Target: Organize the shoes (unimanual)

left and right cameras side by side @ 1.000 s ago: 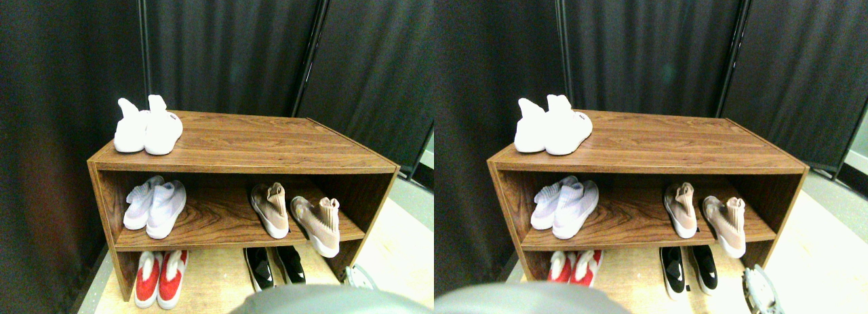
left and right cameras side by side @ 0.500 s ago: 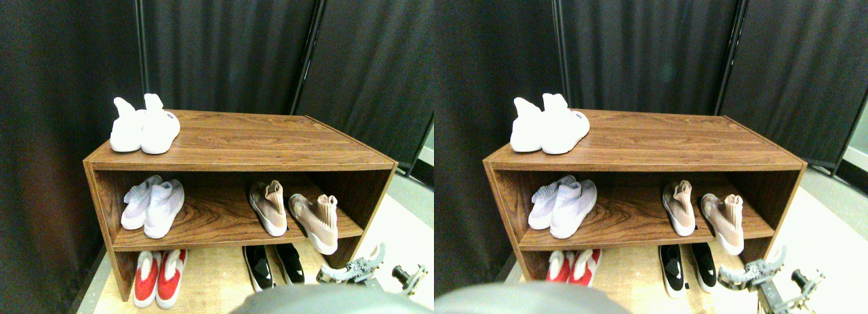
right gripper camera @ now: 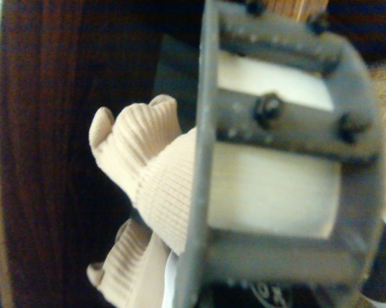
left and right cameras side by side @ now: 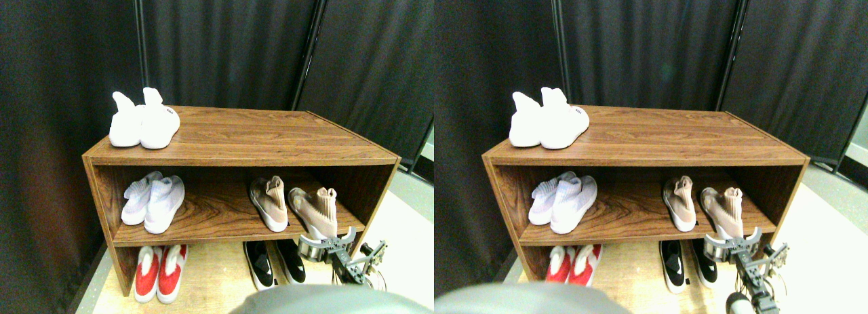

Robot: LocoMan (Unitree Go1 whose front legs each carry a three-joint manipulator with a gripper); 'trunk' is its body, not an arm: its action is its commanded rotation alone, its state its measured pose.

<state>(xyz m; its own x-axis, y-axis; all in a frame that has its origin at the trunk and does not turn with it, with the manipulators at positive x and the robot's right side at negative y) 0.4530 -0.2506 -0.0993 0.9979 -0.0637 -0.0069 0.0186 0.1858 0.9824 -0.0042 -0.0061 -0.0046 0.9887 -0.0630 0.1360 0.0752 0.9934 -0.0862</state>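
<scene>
Backdrop: dark curtains behind a wooden shoe rack [left and right cameras side by side: 237, 157].
Relation: skewed tan shoe [left and right cameras side by side: 316, 213] lies just above-left of the pincer [left and right cameras side by side: 327, 247], toe overhanging the shelf edge.
Pincer: cannot tell its gape.

Lettering like "OX" can be read at the bottom of the wrist view; the white sneakers [left and right cameras side by side: 144, 121] on the shelf top carry a small dark mark, too small to read.

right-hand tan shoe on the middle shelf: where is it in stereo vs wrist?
Stereo pair view: right tan shoe on the middle shelf, angled, toe over the front edge, right gripper just before it.
Wrist view: its ribbed collar and white sole fill the centre, behind the jaw frame.
Shared landmark: the other tan shoe beside it.
</scene>
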